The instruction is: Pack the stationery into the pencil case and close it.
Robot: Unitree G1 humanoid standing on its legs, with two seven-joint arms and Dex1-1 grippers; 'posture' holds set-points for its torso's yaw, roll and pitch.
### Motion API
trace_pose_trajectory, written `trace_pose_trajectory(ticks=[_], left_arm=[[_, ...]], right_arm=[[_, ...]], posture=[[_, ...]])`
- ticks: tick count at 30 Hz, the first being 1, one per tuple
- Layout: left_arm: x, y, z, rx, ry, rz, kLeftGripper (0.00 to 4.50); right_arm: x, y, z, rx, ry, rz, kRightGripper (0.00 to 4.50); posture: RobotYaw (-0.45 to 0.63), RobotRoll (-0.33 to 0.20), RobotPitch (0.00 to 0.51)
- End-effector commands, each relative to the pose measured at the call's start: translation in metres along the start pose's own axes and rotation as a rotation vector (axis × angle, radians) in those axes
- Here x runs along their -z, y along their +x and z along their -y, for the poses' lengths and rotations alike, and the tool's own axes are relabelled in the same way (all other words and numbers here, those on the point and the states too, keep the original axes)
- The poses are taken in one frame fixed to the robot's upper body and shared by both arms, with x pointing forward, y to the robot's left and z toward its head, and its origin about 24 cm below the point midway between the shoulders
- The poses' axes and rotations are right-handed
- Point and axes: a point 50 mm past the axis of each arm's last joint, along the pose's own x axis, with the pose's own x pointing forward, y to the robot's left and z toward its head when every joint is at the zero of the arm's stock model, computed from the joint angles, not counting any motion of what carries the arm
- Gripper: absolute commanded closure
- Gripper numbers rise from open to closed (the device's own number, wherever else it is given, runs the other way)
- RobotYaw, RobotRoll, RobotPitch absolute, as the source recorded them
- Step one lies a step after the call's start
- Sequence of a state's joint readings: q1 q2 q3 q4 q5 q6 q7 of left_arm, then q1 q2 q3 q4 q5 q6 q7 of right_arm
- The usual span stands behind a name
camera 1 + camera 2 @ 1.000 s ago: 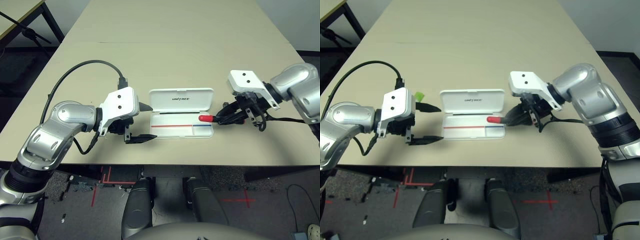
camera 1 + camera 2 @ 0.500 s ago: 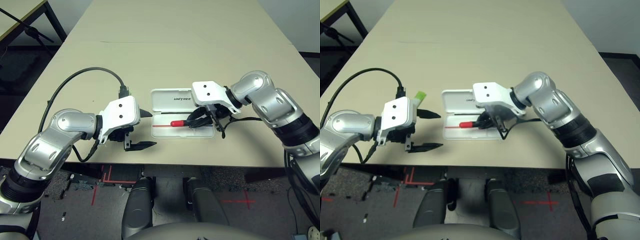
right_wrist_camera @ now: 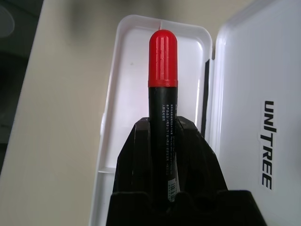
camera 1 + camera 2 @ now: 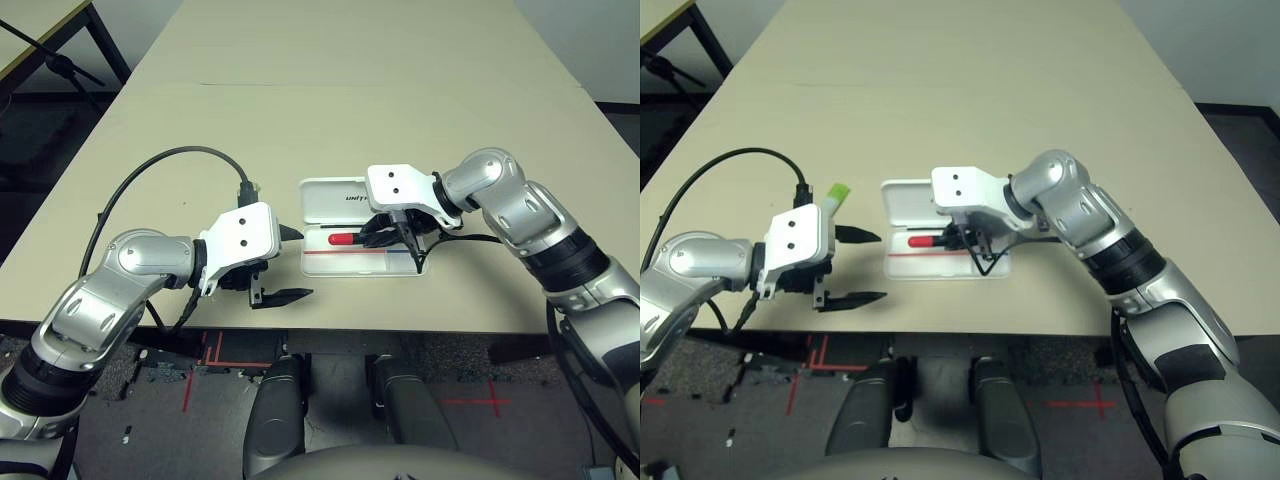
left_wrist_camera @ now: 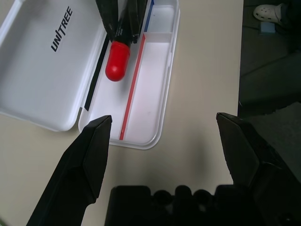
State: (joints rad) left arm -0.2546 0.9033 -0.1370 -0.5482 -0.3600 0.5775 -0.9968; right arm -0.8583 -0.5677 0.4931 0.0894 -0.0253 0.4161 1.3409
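Pencil case [image 5: 160, 127] is lying open on the tabletop [image 5: 193, 155], no marker in yet: the right gripper [image 3: 162, 120] is gripping the red marker [image 3: 163, 61] above the tray. Left gripper [image 5: 164, 117] is waiting wide open, empty. Highlighter [image 4: 836, 197] is sitting outside, so packing and closing are remaining.
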Motion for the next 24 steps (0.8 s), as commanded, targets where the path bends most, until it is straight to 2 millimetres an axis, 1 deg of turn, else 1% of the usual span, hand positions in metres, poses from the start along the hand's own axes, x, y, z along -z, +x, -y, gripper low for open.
trace_pose_trajectory(ticks=[1,5,7,8,10,11,17,22,24], left_arm=[[0.000,0.001,0.004,0.006,0.015,-0.001,0.00],[-0.004,0.001,0.005,0.007,0.018,0.001,0.00],[-0.006,0.001,0.006,0.008,0.020,0.002,0.00],[-0.007,0.001,0.007,0.009,0.020,0.002,0.00],[-0.008,0.001,0.006,0.009,0.018,0.000,0.00],[-0.009,0.000,0.005,0.008,0.017,-0.001,0.00],[-0.009,-0.004,-0.001,0.004,0.010,-0.009,0.00],[-0.006,-0.006,-0.002,-0.016,-0.012,-0.018,0.00],[-0.003,-0.006,-0.001,-0.029,-0.016,-0.025,0.00]], right_arm=[[0.000,0.003,0.002,0.013,-0.018,0.001,3.66],[-0.001,0.003,0.004,0.026,-0.027,0.014,2.23],[-0.001,0.000,0.004,0.026,-0.026,0.021,1.39],[-0.001,-0.001,0.004,0.020,-0.022,0.029,1.08],[-0.001,-0.006,0.002,0.006,-0.013,0.044,0.25],[0.000,-0.008,0.001,-0.004,-0.007,0.053,0.02],[0.007,-0.037,-0.009,-0.049,0.064,0.109,0.02],[0.011,-0.062,-0.017,-0.035,0.135,0.177,0.02],[0.014,-0.077,-0.022,-0.018,0.174,0.222,0.02]], posture=[[0.12,0.000,0.153],[0.12,0.000,0.155],[0.12,0.000,0.157],[0.12,0.000,0.158],[0.12,0.000,0.159],[0.12,0.000,0.159],[0.12,0.000,0.162],[0.12,0.000,0.160],[0.12,0.000,0.158]])
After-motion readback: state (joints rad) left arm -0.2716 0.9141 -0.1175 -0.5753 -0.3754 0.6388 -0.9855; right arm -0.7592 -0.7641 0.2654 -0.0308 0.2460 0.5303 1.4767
